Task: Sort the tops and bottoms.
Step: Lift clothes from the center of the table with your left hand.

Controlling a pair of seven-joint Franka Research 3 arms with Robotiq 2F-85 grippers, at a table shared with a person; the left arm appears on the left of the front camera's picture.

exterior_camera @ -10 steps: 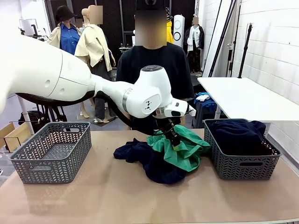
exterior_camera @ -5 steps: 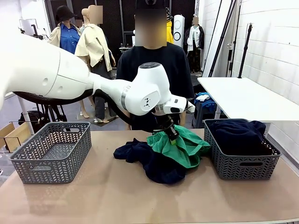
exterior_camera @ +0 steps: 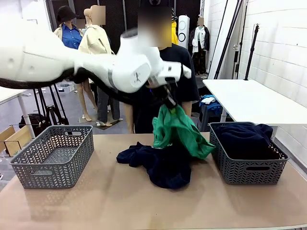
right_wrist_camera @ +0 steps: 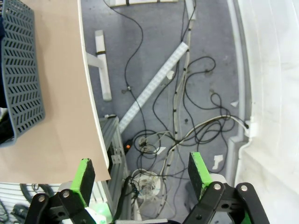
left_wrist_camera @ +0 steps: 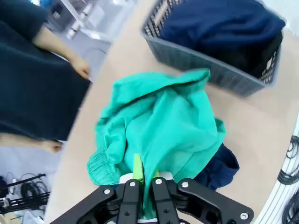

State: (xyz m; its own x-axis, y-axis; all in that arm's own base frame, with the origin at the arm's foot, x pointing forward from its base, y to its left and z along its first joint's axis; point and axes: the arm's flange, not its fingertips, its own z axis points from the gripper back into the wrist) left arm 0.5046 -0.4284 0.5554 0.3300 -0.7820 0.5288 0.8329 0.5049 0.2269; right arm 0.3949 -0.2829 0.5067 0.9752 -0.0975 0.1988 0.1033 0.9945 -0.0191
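My left gripper is shut on a green garment and holds it up above the middle of the table, its lower folds hanging near the pile. In the left wrist view the green garment hangs from my pinched gripper. A dark navy garment lies crumpled on the table beneath it. The right basket holds dark navy clothes. The left basket looks empty. My right gripper stands open off the table's edge, over the floor.
A person in a black top stands at the far side of the table, hand near its edge. Cables lie on the floor beside the table edge. A white table stands at back right.
My left gripper shut on the green garment and rose, lifting it off the pile. The navy garment stayed on the table.
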